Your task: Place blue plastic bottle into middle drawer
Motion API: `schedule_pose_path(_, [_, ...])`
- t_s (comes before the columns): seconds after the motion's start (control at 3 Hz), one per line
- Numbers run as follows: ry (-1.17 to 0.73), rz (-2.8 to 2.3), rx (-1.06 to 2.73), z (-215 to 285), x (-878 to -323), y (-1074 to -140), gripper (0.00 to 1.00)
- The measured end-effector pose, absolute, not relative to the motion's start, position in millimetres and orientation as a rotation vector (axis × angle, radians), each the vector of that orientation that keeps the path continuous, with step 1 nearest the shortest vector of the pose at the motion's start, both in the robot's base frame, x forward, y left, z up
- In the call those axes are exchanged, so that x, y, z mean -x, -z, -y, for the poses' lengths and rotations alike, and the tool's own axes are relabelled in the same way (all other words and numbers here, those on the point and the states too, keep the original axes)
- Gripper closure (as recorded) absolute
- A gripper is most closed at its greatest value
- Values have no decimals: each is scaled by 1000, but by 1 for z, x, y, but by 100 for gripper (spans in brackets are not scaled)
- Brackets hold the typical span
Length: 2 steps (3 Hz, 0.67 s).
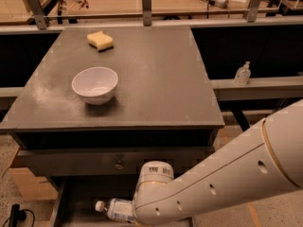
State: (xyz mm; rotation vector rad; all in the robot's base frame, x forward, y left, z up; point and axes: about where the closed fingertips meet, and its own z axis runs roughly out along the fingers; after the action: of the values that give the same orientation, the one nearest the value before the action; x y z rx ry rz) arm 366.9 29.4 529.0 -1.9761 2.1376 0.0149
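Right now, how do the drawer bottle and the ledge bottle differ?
The drawer bottle lies on its side; the ledge bottle stands upright. The drawer bottle has a white cap, the ledge bottle a pump top. Both are clear plastic. The gripper is hidden behind the arm, by the drawer.
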Motion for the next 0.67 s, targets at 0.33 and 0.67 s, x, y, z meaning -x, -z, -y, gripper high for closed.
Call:
schedule_pose_path(0.33, [13,-2194,1902,-26,-385,-511,58])
schedule_pose_path(0.67, [34,-2246,1831,-31,-401,-489,35])
